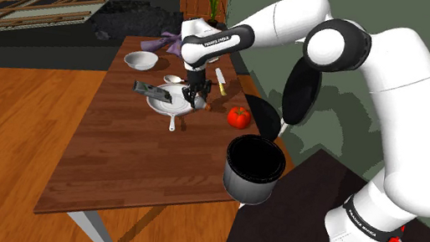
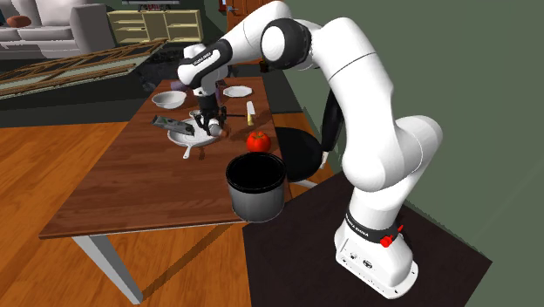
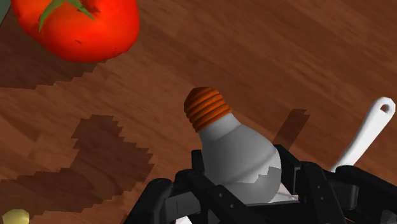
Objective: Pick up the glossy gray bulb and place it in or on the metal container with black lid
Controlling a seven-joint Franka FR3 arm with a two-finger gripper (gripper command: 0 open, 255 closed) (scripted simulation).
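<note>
Tomato (image 3: pixel 76 25) is lying near, white pan (image 1: pixel 163 104) just beside my fingers, dark pot (image 1: pixel 254 170) sitting at the wooden table's (image 1: pixel 132 165) near edge. Wood floor is surrounding it. My gripper (image 3: pixel 236 191) is clasping the grey bulb (image 3: pixel 238 153) over the table, long axis running away from me, orange screw base leading.

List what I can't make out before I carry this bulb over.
Bulb: rounded end hidden by the fingers, wrist view.
Pot: inside reads plain black, bottom unreadable, both exterior views.
Tomato: cut off by the wrist view's edge.
White handle: its other end hidden behind the fingers, wrist view.
</note>
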